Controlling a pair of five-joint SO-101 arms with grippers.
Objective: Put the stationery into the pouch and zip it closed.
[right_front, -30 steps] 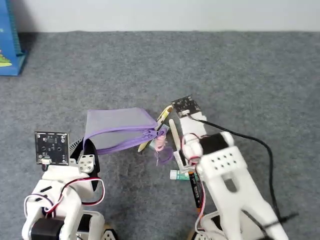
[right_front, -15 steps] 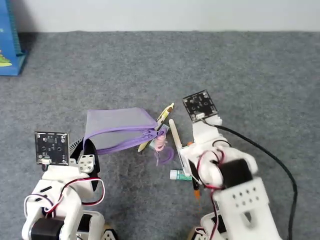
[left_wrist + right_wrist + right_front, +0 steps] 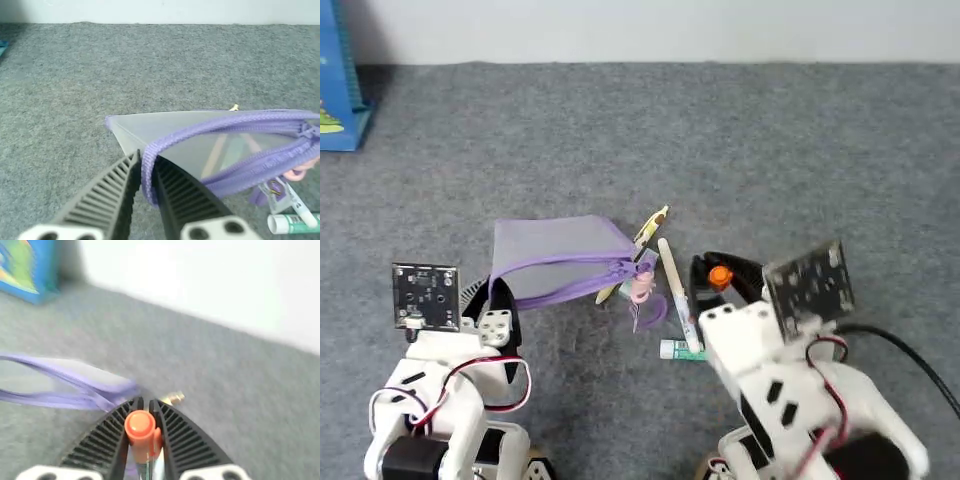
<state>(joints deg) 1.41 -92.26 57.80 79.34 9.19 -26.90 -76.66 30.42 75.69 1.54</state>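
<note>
Right gripper (image 3: 145, 407) has lifted straight up, clamped on the orange-capped pen (image 3: 140, 426). Left gripper (image 3: 145, 165) pinches the pouch (image 3: 200, 135) by its zipper rim, so a low, flat entry probably works best.

High camera looks down on the table (image 3: 800, 150); only the left wrist camera faces the pouch (image 3: 200, 135)

Pouch (image 3: 200, 145) cut off at left wrist view's edge, stationery behind it only faint streaks through its wall, tube (image 3: 295, 223) beside pouch mouth cropped, pen (image 3: 140, 426) barrel hidden inside right gripper (image 3: 145, 402).
</note>
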